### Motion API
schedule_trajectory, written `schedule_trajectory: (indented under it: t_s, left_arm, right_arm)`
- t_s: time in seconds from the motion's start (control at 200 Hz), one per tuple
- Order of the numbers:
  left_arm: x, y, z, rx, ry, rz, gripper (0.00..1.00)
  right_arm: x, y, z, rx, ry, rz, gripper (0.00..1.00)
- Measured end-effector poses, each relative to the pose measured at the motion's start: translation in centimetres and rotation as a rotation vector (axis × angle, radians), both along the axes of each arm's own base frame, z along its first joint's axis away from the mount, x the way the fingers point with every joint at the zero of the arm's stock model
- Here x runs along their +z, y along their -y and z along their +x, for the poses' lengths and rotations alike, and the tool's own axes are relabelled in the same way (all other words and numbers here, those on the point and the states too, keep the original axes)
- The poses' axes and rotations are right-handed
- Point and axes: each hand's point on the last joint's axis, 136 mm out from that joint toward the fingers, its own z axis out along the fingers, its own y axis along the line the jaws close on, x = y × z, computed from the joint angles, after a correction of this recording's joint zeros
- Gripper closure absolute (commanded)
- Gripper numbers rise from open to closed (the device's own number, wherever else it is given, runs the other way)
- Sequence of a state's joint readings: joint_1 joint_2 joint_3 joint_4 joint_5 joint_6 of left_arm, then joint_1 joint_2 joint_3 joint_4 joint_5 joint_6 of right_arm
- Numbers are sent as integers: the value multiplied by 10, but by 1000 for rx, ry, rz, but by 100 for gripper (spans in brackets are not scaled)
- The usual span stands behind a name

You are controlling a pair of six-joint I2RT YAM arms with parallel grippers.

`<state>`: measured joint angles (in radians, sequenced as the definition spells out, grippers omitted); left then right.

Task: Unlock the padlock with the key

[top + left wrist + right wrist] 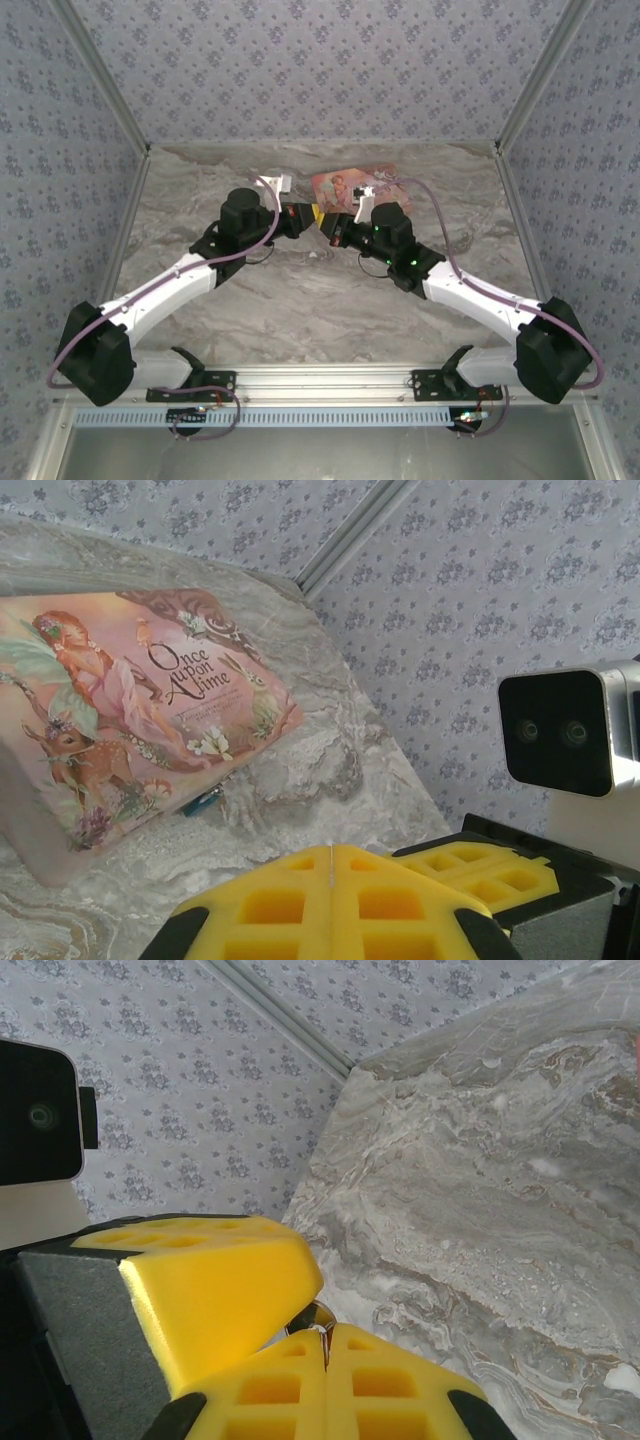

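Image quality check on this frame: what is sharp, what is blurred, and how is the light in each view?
Top external: even, soft light, faint shadows under the arms. Left wrist: box lettering sharp, padlock slightly soft, left fingers blurred. Right wrist: table sharp, right fingers blurred and bright, key a small glint.

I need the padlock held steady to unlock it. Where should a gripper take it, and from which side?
Take the padlock by its blue body, probably its bulkiest part. It lies on the table right against the edge of the pink box, so the box blocks that side. Come down from above on the open table side.
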<state>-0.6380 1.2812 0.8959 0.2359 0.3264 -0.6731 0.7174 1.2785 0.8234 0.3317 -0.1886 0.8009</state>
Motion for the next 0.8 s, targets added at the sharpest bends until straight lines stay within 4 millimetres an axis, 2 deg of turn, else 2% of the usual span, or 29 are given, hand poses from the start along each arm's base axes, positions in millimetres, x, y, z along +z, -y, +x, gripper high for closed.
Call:
schedule_trajectory:
  t_s: [0.16,0.375,0.47,0.585,0.8]
  left_arm:
    - [4,2,-3,-18,21,24,100]
    - [15,-1,-14,-66,89,75,100]
    - [25,3,-22,-119,132,87,100]
    - [31,8,-31,-187,165,92,100]
    - [39,16,-48,-300,190,66,100]
  right_arm:
    - [2,8,-2,22,2,12,78]
    - [-2,49,0,8,11,32,57]
    - [2,60,-4,28,39,60,48]
    - [14,63,-16,94,108,99,47]
    - [36,54,-39,227,226,160,50]
